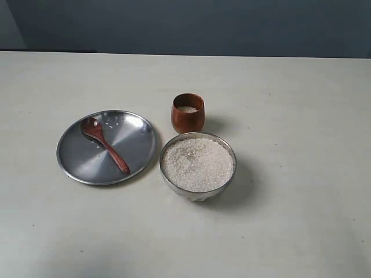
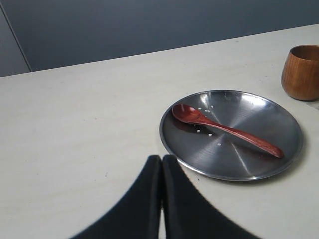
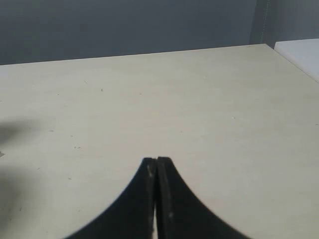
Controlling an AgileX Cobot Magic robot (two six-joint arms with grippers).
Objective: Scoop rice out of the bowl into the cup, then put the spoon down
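Two claws: I read both as clenched, with nothing caught between their fingers.
Left claw: the black fingers are pressed flat together and the tips hang over the bare pale table top.
Right claw: the black fingers meet tip to tip, and only the pale table top shows ahead of them.
Spoon: the dark reddish-brown wooden spoon with a small oval head and slim long handle lies free ahead of the left claw, well apart from it. It rests hollow side up on the plate.
Plate: the flat round steel plate sits ahead of the left claw. Its near rim is the closest thing to the tips, but it does not touch them. It carries the spoon and a few loose white grains by the spoon's head.
Cup: the small glossy reddish-brown rounded cup without a handle stands upright on the table. It is beyond the plate as seen from the left claw, and apart from the plate's rim. In the exterior view I see a little white rice inside it.
Bowl: the round shiny steel bowl with a thin rim stands upright, just beside the cup and just beside the plate. I cannot make it out in either wrist view, so I cannot place it against either claw.
Rice: the small white uncooked grains fill the bowl about to its rim.
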